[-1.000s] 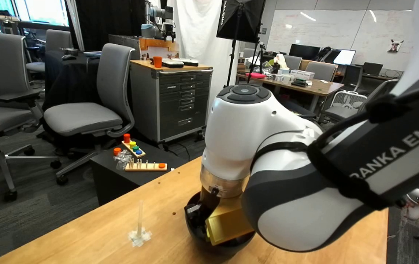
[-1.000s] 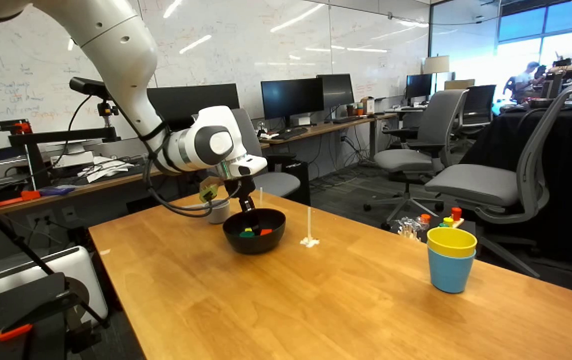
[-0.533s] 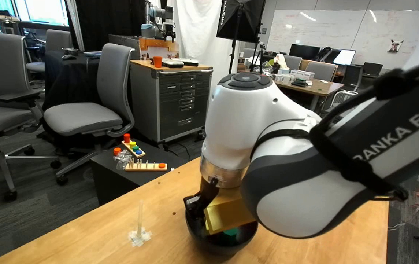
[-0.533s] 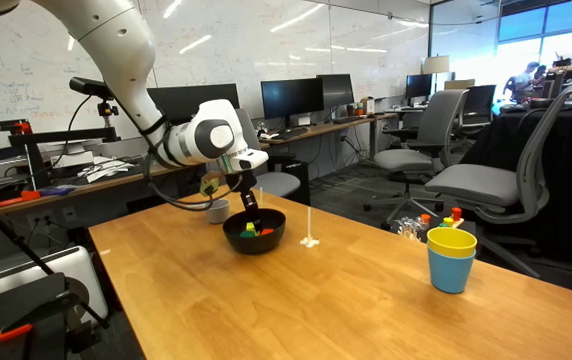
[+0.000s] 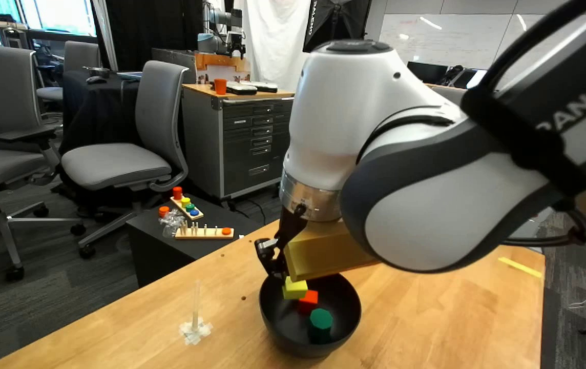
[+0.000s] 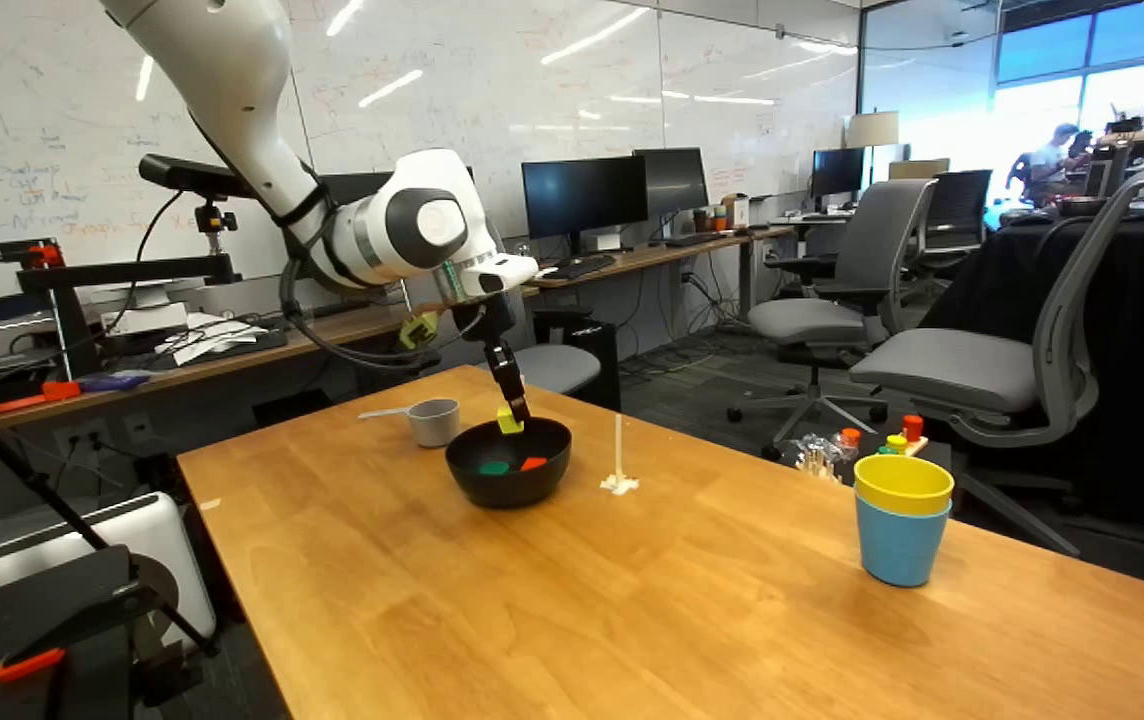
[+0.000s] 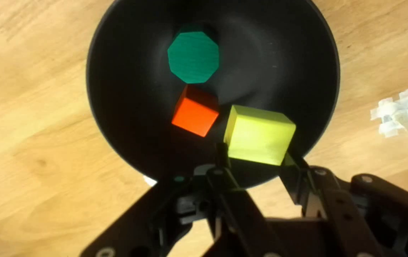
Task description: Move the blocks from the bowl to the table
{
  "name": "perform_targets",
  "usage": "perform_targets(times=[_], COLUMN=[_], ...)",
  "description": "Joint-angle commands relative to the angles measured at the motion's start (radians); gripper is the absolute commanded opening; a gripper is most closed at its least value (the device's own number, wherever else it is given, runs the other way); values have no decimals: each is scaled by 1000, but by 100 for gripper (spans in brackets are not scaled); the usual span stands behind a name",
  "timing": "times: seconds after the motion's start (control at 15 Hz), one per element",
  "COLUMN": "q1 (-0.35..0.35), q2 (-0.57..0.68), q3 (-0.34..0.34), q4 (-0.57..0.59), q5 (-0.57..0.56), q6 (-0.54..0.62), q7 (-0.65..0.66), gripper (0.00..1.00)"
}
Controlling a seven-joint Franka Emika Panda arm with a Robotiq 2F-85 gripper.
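Table [image 6: 572,600] in smooth, light tan wood spread out below the gripper [image 7: 256,156] and well past it. On it, right under the gripper, stood the black bowl [image 6: 508,492]; in the wrist view, most of its hollow lay ahead of the gripper, with a stretch of rim close behind. That rim looked to me like the crux of the next move: the yellow block [image 7: 257,137] would have to pass over it to reach bare wood, and I could not tell whether it hung high enough. The gripper held that block, jaws narrow on either side of it, above the bowl's floor and apart from the other two. Its upward face ran slightly longer from jaw to jaw than the other way; it looked flat-sided, sharp-edged, pale lemon. Down in the bowl, ahead of the gripper, sat the green block [image 7: 193,59], eight-sided on top, and, nearer the gripper, the red block [image 7: 195,117], smaller and boxy.
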Motion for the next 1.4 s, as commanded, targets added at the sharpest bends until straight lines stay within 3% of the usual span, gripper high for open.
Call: perform_targets(times=[0.0,0.67,1.0,1.33], q1=[-10,-154,-241,-274], q2=[-127,-394,-433,-429], q3=[4,11,20,14], q4=[-72,-242,-330,-415], q5=[-18,-117,-136,-164], q6=[-56,-127,-100,-34], q7=[0,-39,-59,-69], gripper=[15,15,15,15])
